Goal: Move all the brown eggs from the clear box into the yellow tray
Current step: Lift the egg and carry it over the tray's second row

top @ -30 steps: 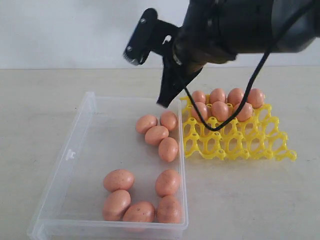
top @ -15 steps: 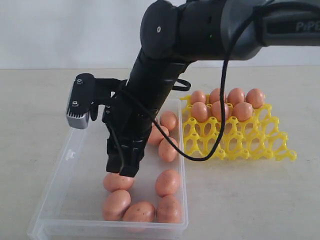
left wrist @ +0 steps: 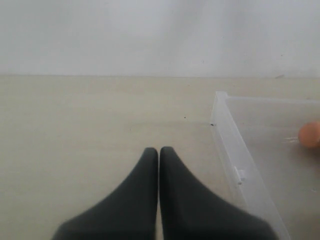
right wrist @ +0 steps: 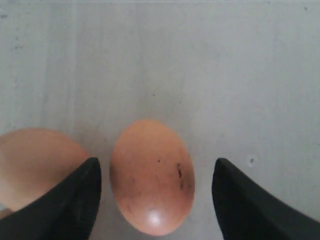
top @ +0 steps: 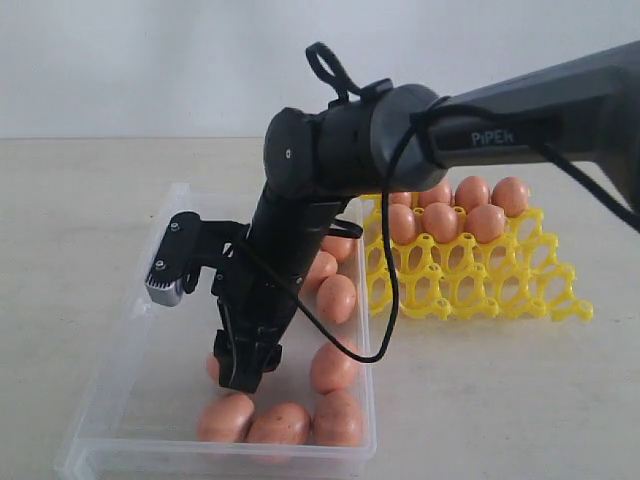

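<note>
Seen from outside, the right gripper (top: 240, 372) reaches down into the clear box (top: 120, 345) among the near eggs (top: 335, 365). The yellow tray (top: 480, 290) on the right holds some in its far cups. The left gripper (left wrist: 159, 152) rests shut and empty left of the box, out of the way. At the right wrist, the jaws stand wide apart on both sides of one speckled egg (right wrist: 151, 182), probably to grasp it.

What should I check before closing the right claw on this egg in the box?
1. Right claw open: ok.
2. Speckled egg centred between its tips: ok.
3. Neighbouring egg clear of the near finger: cannot tell; they overlap in the wrist view.
4. Yellow tray has free cups: ok.
5. Left claw shut, outside the clear box: ok.
</note>
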Action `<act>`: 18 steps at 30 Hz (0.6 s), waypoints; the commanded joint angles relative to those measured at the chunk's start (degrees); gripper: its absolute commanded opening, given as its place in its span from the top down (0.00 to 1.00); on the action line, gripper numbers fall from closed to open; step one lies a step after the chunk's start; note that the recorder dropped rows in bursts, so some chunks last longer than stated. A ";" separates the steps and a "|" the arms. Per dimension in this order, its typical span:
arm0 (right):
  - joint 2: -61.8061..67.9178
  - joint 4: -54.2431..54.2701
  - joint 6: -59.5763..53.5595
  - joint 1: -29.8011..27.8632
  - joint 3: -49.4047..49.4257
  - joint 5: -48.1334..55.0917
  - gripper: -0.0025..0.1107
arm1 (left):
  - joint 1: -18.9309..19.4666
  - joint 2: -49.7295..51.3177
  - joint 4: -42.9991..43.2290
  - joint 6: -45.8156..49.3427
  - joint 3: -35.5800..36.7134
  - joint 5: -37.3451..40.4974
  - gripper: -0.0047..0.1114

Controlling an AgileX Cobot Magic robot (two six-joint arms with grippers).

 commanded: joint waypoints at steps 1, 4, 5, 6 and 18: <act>2.29 -0.37 -0.09 -0.04 -0.28 -4.26 0.46 | -0.11 -0.03 0.00 -0.38 0.17 0.11 0.95; 2.67 -2.42 4.15 -0.04 -0.28 -9.17 0.83 | -0.11 -0.03 0.00 -0.38 0.17 0.11 0.95; 2.67 -2.70 4.15 -0.04 -0.28 -10.18 0.95 | -0.11 -0.03 0.00 -0.38 0.17 0.11 0.95; 2.36 -2.82 4.61 -0.04 -0.28 -13.48 0.98 | -0.11 -0.03 0.00 -0.38 0.17 0.11 0.95; -26.23 5.47 75.59 -4.61 52.20 -117.95 0.98 | -0.11 -0.03 0.00 -0.38 0.17 0.11 0.95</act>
